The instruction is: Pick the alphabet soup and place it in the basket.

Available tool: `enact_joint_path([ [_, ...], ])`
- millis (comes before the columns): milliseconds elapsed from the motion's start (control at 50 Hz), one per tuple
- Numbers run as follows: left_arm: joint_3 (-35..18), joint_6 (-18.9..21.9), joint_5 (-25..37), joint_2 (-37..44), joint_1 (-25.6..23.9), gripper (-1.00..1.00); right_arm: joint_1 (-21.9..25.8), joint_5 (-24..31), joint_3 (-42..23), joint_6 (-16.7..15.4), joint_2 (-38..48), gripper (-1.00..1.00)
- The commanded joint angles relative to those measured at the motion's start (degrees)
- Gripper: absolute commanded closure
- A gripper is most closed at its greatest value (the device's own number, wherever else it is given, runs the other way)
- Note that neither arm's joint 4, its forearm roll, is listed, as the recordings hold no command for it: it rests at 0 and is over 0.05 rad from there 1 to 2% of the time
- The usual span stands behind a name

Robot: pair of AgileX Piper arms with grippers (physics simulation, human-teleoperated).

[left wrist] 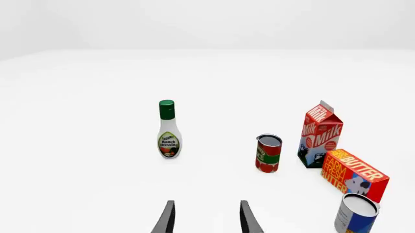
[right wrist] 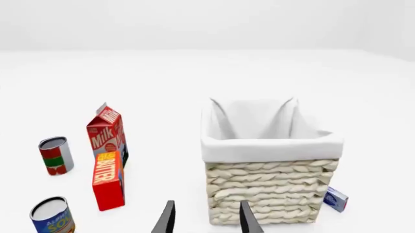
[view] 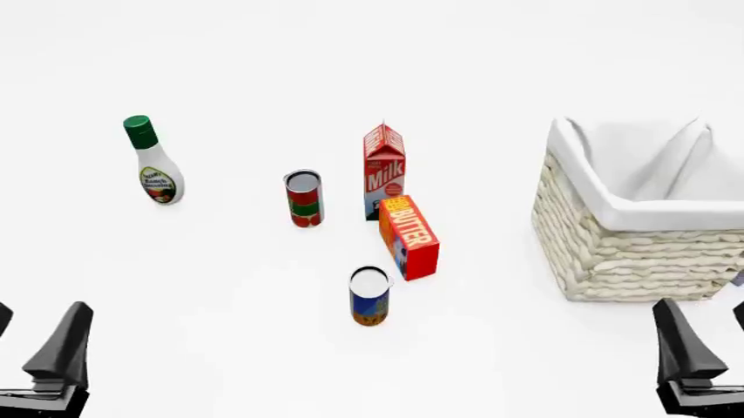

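Near desk centre: the alphabet soup [view: 369, 296] stands upright, silver top up, well apart from both my arms and nothing touching it.
Basket: the basket [view: 628, 252] sits off to the right, cloth lining open, well clear of the can.
Left fingers: the left gripper [left wrist: 206, 217] shows two dark tips parted with a plain gap, holding nothing.
Right fingers: the right gripper [right wrist: 206, 217] is the same, parted and unladen, pointing at the basket wall.
Neighbours: the butter box [view: 409, 237] stands just beside the can on its far right, with the milk carton [view: 385, 171] behind that.
Look-alike: the red-and-green can [view: 303, 198] is further back; I judge it the likeliest wrong pick if I steer by shape alone.
Risk one: coming in from the right, a finger could clip the butter box and shove it into the can.
Risk two: a high or off-centre pinch on the round wall could tip or roll the can.
Risk three: carrying low could catch the basket rim.
Elsewhere: the ranch bottle [view: 153, 162] is far left; a small blue packet [right wrist: 335, 199] lies by the basket.
Surface and room: plain white desk, featureless white surround.
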Motion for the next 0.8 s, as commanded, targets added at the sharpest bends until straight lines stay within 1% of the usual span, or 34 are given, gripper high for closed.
enact_joint_path([
  [20, 0.00, 0.00, 0.00, 0.00, 0.00, -1.00, 0.84, 0.74, -0.17, -0.77, -0.55, -1.00],
  [200, 0.00, 0.00, 0.00, 0.00, 0.00, -1.00, 1.00, 1.95, -1.51, -1.28, -0.99, -1.00],
  [360, 0.00, 0.00, 0.00, 0.00, 0.00, -1.00, 2.15, 3.33, -4.04, -1.47, -1.16, -1.00],
  [500, 0.00, 0.00, 0.00, 0.00, 0.00, -1.00, 4.20, 4.55, -5.87, -2.10, -1.23, -1.00],
  [580, 0.00, 0.00, 0.00, 0.00, 0.00, -1.00, 7.67, 5.99, -8.54, -2.60, -1.25, -1.00],
  [600, 0.00, 0.00, 0.00, 0.00, 0.00, -1.00, 7.67, 6.00, -8.54, -2.60, -1.25, -1.00],
  [620, 0.00, 0.00, 0.00, 0.00, 0.00, -1.00, 8.98, 6.49, -9.40, -2.70, -1.25, -1.00],
  [660, 0.00, 0.00, 0.00, 0.00, 0.00, -1.00, 9.57, 6.76, -9.84, -2.78, -1.25, -1.00],
  [680, 0.00, 0.00, 0.00, 0.00, 0.00, -1.00, 10.83, 7.22, -10.65, -2.87, -1.25, -1.00],
  [720, 0.00, 0.00, 0.00, 0.00, 0.00, -1.00, 11.49, 7.52, -11.04, -2.81, -1.25, -1.00],
  [740, 0.00, 0.00, 0.00, 0.00, 0.00, -1.00, 12.97, 7.91, -11.70, -2.90, -1.25, -1.00],
  [760, 0.00, 0.00, 0.00, 0.00, 0.00, -1.00, 12.97, 7.92, -11.71, -2.90, -1.25, -1.00],
  [780, 0.00, 0.00, 0.00, 0.00, 0.00, -1.00, 14.30, 8.24, -12.12, -2.93, -1.25, -1.00],
  [800, 0.00, 0.00, 0.00, 0.00, 0.00, -1.00, 14.64, 8.30, -12.23, -2.95, -1.25, -1.00],
])
